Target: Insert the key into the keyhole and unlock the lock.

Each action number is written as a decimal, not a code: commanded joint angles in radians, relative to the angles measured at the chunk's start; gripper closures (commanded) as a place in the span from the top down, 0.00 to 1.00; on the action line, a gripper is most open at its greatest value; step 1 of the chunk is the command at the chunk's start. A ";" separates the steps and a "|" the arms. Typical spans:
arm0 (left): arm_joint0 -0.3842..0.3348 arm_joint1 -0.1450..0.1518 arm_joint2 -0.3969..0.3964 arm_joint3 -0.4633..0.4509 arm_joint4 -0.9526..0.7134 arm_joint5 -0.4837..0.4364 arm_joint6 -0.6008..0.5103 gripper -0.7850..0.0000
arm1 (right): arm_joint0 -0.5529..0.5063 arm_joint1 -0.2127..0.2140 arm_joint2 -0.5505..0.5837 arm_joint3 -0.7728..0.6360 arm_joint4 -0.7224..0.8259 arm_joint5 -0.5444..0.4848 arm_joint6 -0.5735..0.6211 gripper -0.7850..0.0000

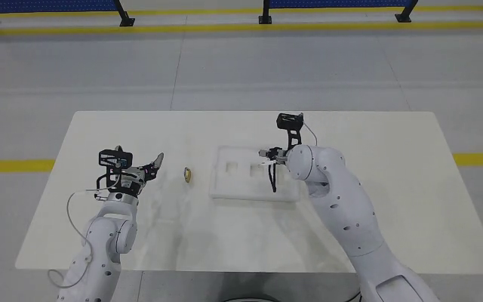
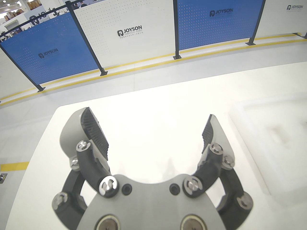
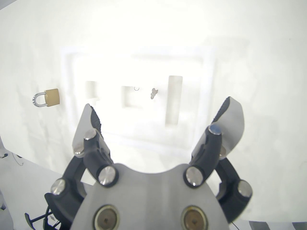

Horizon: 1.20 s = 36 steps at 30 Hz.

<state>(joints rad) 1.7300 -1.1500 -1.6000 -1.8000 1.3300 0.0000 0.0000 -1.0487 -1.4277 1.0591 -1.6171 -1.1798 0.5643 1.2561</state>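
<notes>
**White table, foam tray, key not picked up yet**

Table first, from the top view: plain white, with yellow floor lines running behind it. A foam tray sits about mid-table. The padlock lies on the bare table just off the tray's 9 o'clock edge. The left gripper hangs near the padlock at its 9 o'clock side, not touching it. My guess is it's parked there to steady the lock once the key comes over. The right gripper hovers over the tray at roughly 1 o'clock from its centre, which makes sense if it's the one going for the key.

Left wrist view: that gripper is spread wide with nothing between its ribbed pads, just bare table below. The tray's edge sits off to one side, and blue and white barrier panels stand beyond the table.

Right wrist view: this one is spread wide too and empty, looking down onto the tray. The key lies on the tray's flat face between a square recess and a long slot. It's out past the fingertips and apart from them. A small ring sits at the recess's edge. The padlock lies flat just outside the tray, shackle pointing away from it and apparently closed. Can't see the keyhole from here.

So I'd say the grab hasn't even started. That key is tiny and flat on the foam, so pinching it cleanly looks like the tricky bit.
</notes>
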 commanded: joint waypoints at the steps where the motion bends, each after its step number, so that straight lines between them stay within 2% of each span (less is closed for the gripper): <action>1: 0.000 0.000 0.000 0.000 0.000 0.000 0.000 1.00 | 0.013 -0.016 -0.003 0.018 -0.018 -0.016 0.016 1.00; 14: 0.000 0.000 0.000 0.000 0.000 0.000 0.000 1.00 | -0.005 -0.016 0.000 -0.010 -0.007 -0.027 -0.008 1.00; 18: 0.000 0.000 0.000 0.000 0.000 0.000 0.000 1.00 | 0.009 -0.018 -0.013 -0.004 -0.078 -0.031 0.031 1.00; 27: 0.000 0.000 0.000 0.000 0.000 0.000 0.000 1.00 | 0.046 -0.067 0.027 0.068 -0.188 -0.132 0.132 1.00; 28: 0.000 0.000 0.000 0.000 0.000 0.000 0.000 1.00 | 0.047 -0.076 0.033 0.079 -0.200 -0.138 0.138 0.88; 29: 0.000 0.000 0.000 0.000 0.000 0.000 0.000 1.00 | 0.048 -0.086 0.040 0.095 -0.213 -0.144 0.145 0.70; 34: 0.000 0.000 0.000 0.000 0.000 0.000 0.000 1.00 | 0.053 -0.134 0.070 0.152 -0.263 -0.164 0.164 0.59; 36: 0.000 0.000 0.000 0.000 0.000 0.000 0.000 1.00 | 0.053 -0.159 0.080 0.170 -0.284 -0.170 0.170 0.59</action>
<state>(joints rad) 1.7300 -1.1500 -1.6000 -1.8000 1.3300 0.0000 0.0000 -0.9955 -1.5748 1.1343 -1.4555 -1.4539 0.3969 1.4235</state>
